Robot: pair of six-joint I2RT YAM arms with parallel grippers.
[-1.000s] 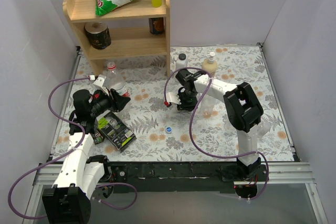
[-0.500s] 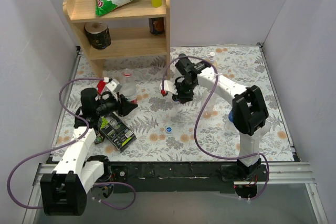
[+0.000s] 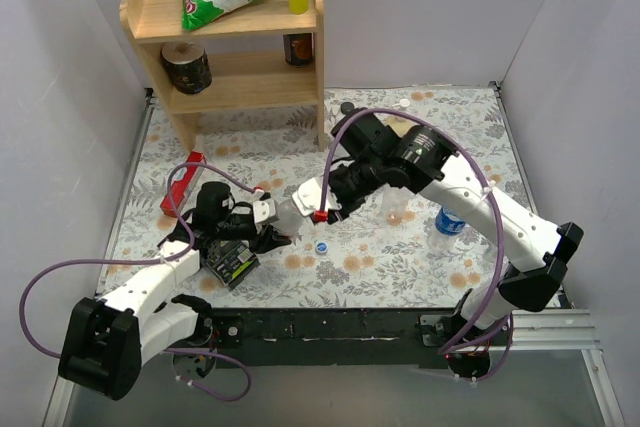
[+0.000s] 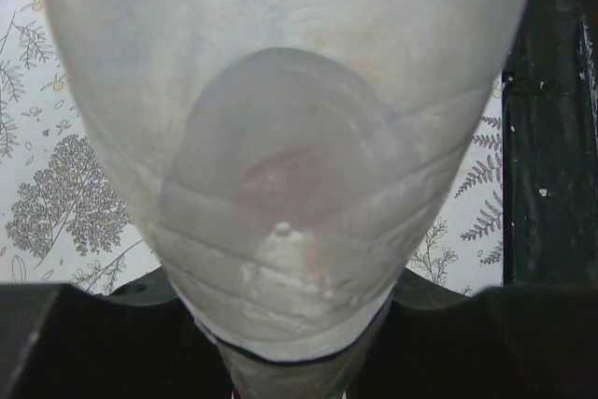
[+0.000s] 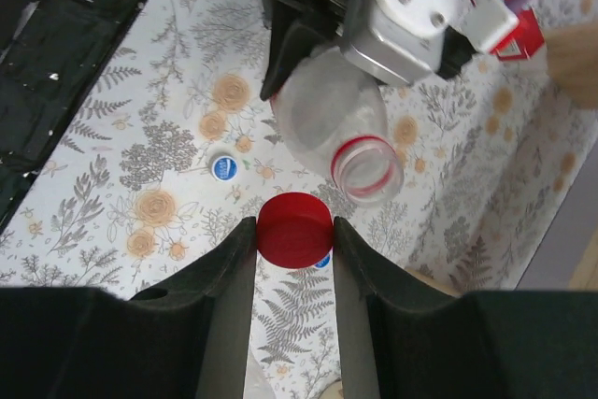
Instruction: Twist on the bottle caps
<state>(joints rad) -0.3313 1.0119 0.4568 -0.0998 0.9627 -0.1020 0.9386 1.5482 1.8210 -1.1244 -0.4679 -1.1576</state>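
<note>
My right gripper (image 5: 294,231) is shut on the red bottle cap (image 5: 294,228), pinched by its sides between both fingers. The cap hangs just short of the open, red-ringed mouth of a clear plastic bottle (image 5: 336,123). That bottle is tilted on its side, mouth toward the cap, with my left gripper (image 3: 268,219) shut on its body. In the left wrist view the bottle (image 4: 290,137) fills the frame. From above, the red cap (image 3: 320,215) sits in my right gripper (image 3: 322,213), beside the bottle (image 3: 285,217). A blue cap (image 5: 222,167) lies on the mat; another (image 5: 323,260) peeks from behind the red one.
A black-and-green packet (image 3: 228,259) and a red box (image 3: 183,185) lie by the left arm. A blue-labelled bottle (image 3: 448,223) stands at the right and a clear one (image 3: 395,209) near the middle. The wooden shelf (image 3: 230,37) stands at the back left.
My left arm has carried the bottle right and back, tipping it over. My right arm has brought the red cap up to the bottle's mouth.
</note>
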